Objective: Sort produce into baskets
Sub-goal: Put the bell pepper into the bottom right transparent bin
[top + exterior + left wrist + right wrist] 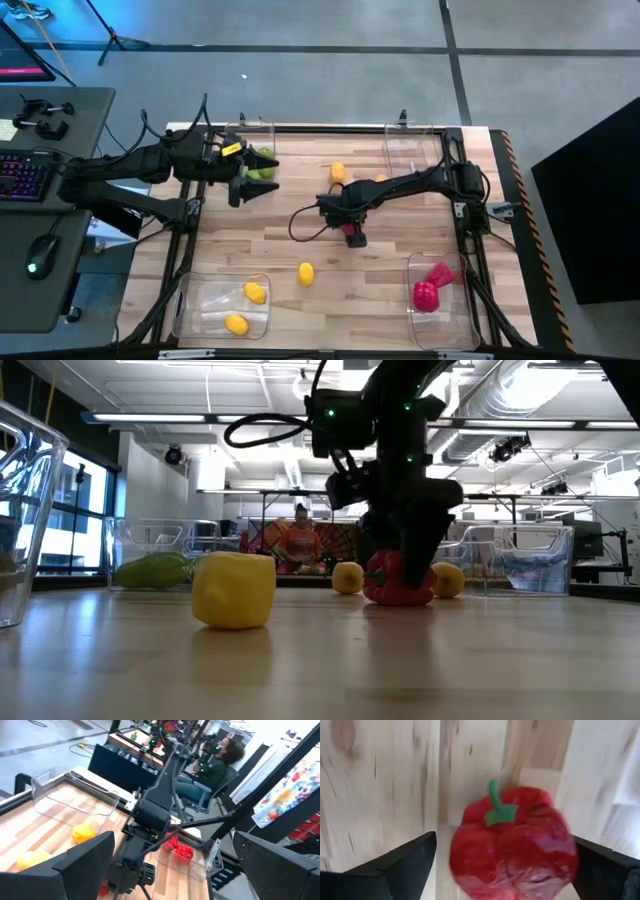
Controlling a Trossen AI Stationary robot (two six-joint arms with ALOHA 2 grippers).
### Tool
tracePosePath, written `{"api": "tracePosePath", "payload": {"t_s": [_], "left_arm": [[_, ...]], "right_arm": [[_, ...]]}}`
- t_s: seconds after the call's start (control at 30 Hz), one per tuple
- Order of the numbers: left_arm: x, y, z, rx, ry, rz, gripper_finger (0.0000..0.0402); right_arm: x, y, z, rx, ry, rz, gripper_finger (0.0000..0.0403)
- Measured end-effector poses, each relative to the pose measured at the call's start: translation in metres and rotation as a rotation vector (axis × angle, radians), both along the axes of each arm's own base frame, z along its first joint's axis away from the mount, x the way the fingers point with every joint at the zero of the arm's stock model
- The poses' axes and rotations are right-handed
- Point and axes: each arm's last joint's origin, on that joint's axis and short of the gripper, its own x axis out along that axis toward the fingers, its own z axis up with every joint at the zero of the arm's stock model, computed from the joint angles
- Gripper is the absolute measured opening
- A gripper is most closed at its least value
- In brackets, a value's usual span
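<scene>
A red toy pepper (515,845) with a green stem stands on the wooden table (400,250) near its middle; it also shows in the low view (395,582). My right gripper (352,230) is open and points down over it, one finger on either side. My left gripper (247,188) is open and empty, above the table by the near side of the far-left basket (250,135), which holds green produce (262,165). A yellow piece (306,273) and two orange pieces (338,172) (380,178) lie on the table. My right gripper comes at the red pepper from above, and the pepper rests on the table. A gap shows between one finger (405,865) and the pepper's side. The other finger (605,865) stands right at the opposite side (570,855); I cannot tell whether it touches.
The near-left basket (190,310) holds two yellow pieces. The near-right basket (455,325) holds magenta-red pieces (430,290). The far-right basket (410,140) stands behind my right arm. A person (300,542) sits in the room beyond the table. A desk with a keyboard (25,175) stands to the left.
</scene>
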Motion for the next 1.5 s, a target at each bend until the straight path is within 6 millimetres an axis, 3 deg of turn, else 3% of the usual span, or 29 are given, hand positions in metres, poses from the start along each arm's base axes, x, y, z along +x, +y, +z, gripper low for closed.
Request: {"api": "tracePosePath", "payload": {"t_s": [0.1,0.3,0.33,0.43,0.57,0.73,0.9,1.23,1.5], "left_arm": [[0.0,0.0,0.0,0.001,0.0,0.004,0.0395],[0.0,0.001,0.0,0.035,0.001,0.019,0.0395],[0.0,0.001,0.0,0.042,0.002,0.021,0.0395],[0.0,0.001,0.0,0.064,0.003,0.02,0.0395],[0.0,0.002,0.0,0.085,0.004,0.034,0.0395],[0.002,0.003,-0.002,0.117,0.018,0.073,0.0395],[0.012,0.004,-0.001,0.153,-0.015,0.081,0.0395],[0.034,0.007,0.002,0.185,-0.112,0.13,0.0395],[0.04,0.009,0.0,0.175,-0.114,0.138,0.0395]], "right_arm": [[-0.003,0.004,-0.001,-0.023,0.031,0.012,0.0365],[0.002,0.008,0.009,0.001,-0.008,-0.04,0.0231],[0.002,0.008,0.014,0.024,-0.021,-0.046,0.0226],[-0.005,0.01,0.038,0.097,-0.065,-0.067,0.0226],[-0.027,0.017,0.087,0.182,-0.146,-0.1,0.0226],[-0.067,0.036,0.149,0.222,-0.286,-0.213,0.0226],[-0.111,0.069,0.183,0.245,-0.319,-0.362,0.0259],[-0.172,0.146,0.187,0.289,-0.125,-0.54,0.025],[-0.214,0.177,0.18,0.2,0.034,-0.72,0.025]]}}
